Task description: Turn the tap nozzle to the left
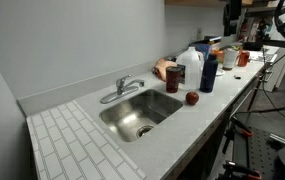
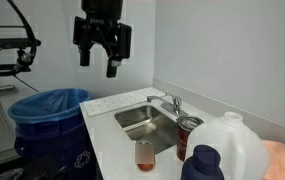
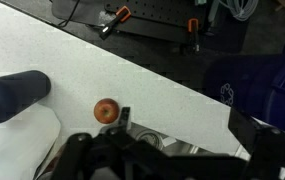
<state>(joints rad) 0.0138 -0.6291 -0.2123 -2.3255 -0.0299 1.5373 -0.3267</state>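
Observation:
The tap nozzle (image 1: 114, 96) is a thin chrome spout at the back rim of the steel sink (image 1: 160, 116). It reaches from the faucet base out over the basin's far corner. It also shows small in an exterior view (image 2: 162, 98). My gripper (image 2: 99, 66) hangs high above the counter, well clear of the faucet, with its two fingers spread and nothing between them. In the wrist view the gripper (image 3: 182, 145) looks down on the counter, and part of the sink (image 3: 152, 140) shows between the dark fingers. The nozzle is hidden in the wrist view.
A red apple (image 1: 192, 98), a white jug (image 1: 191, 70), a dark blue bottle (image 1: 209, 72) and a can (image 2: 189, 135) stand on the counter beside the sink. A white tiled draining board (image 1: 77, 140) lies on its other side. A blue-lined bin (image 2: 47, 105) stands by the counter's end.

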